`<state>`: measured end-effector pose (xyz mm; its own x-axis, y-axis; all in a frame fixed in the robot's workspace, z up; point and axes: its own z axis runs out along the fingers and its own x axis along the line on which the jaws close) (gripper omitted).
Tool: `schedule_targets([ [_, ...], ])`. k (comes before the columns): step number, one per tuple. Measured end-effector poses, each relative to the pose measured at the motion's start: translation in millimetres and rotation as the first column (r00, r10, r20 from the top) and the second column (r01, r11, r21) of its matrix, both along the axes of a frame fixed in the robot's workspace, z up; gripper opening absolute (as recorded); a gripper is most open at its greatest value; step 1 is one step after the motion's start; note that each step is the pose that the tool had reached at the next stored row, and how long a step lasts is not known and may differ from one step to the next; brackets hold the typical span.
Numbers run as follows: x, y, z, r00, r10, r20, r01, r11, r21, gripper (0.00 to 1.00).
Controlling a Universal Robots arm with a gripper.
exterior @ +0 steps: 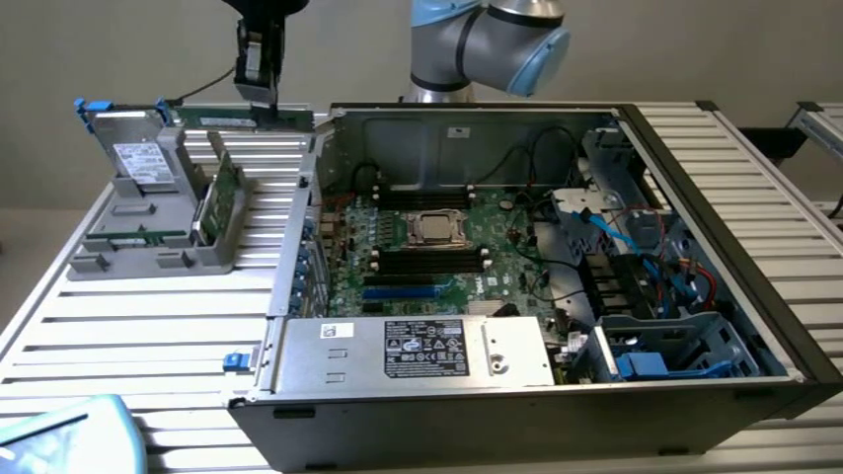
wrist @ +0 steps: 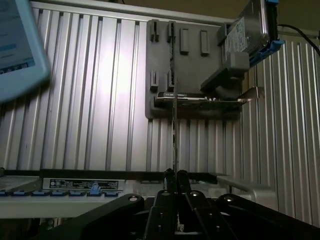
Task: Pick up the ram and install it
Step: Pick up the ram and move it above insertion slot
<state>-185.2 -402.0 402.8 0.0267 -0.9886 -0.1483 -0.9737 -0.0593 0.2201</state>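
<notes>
My gripper (exterior: 268, 84) hangs above the back of the slatted table, at the exterior view's left of the open computer case (exterior: 737, 257). In the wrist view its fingers (wrist: 174, 174) are shut on the ram (wrist: 174, 135), a thin stick seen edge-on that reaches away from the fingertips toward the table. The black memory slots (exterior: 428, 259) lie on the green motherboard beside the processor socket (exterior: 432, 227), well to the exterior view's right of the gripper.
A grey holder (exterior: 158, 237) (wrist: 195, 65) on the table carries a grey drive with a white label (exterior: 142, 163) (wrist: 247, 30) and an upright green card (exterior: 217, 193). The power supply (exterior: 409, 351) sits at the case's front. A pale blue object (exterior: 66, 434) lies at the table's near corner.
</notes>
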Motion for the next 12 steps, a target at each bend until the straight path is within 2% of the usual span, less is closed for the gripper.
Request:
schedule_targets([
  [3, 11.3, -0.2, 1.3, 1.0000, 0.000, 0.0000, 0.000, 1.0000, 0.0045, 0.13],
  [12, 45.0, -1.0, 6.1, 1.0000, 0.000, -0.0001, 0.000, 0.9999, 0.0131, 0.13],
])
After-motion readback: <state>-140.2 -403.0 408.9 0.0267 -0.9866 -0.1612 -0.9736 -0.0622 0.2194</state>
